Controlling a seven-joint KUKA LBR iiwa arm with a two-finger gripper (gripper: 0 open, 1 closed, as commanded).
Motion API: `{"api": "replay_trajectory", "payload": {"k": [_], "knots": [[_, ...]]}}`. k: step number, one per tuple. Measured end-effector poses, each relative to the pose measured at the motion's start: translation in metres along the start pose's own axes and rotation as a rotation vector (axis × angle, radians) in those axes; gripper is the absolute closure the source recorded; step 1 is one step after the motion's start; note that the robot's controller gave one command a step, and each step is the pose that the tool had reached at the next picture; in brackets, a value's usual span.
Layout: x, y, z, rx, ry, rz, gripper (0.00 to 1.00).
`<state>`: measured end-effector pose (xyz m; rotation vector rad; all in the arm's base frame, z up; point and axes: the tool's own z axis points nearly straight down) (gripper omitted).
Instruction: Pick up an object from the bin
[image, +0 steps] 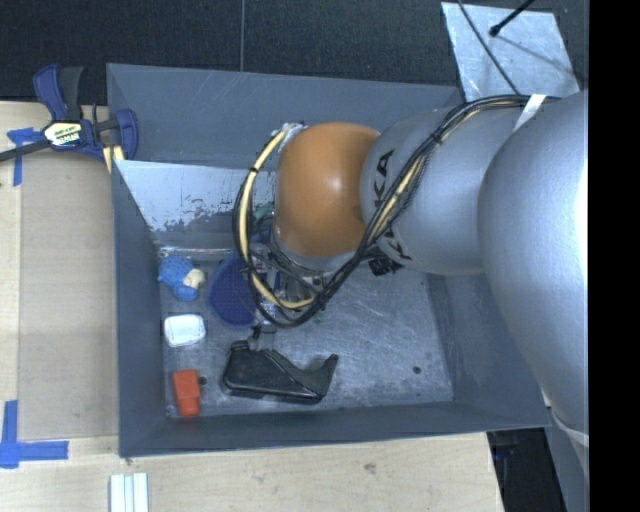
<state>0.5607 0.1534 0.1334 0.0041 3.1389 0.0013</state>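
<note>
My gripper (264, 333) hangs below the arm's orange cover, left of the bin's middle, and most of it is hidden by that cover and its cables. Its lower end comes down right at the upper left edge of a black, flat, handle-shaped thing (277, 376) lying near the bin's front wall. Whether they touch I cannot tell. A dark blue rounded thing (230, 294) lies just to the gripper's left. A small white block (184, 329) lies further left.
A blue and white lumpy thing (181, 277) lies by the left wall at the back. An orange-red block (186, 392) sits in the front left corner. The big grey arm covers the bin's right and back parts.
</note>
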Motion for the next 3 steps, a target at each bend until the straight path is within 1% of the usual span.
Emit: {"api": "replay_trajectory", "payload": {"k": [1, 2, 3], "knots": [[-0.028, -0.006, 0.063, -0.004, -0.011, 0.056, 0.00], [-0.028, -0.005, 0.058, -0.005, -0.012, 0.055, 1.00], [-0.007, -0.010, -0.094, -0.002, -0.008, 0.061, 1.00]]}}
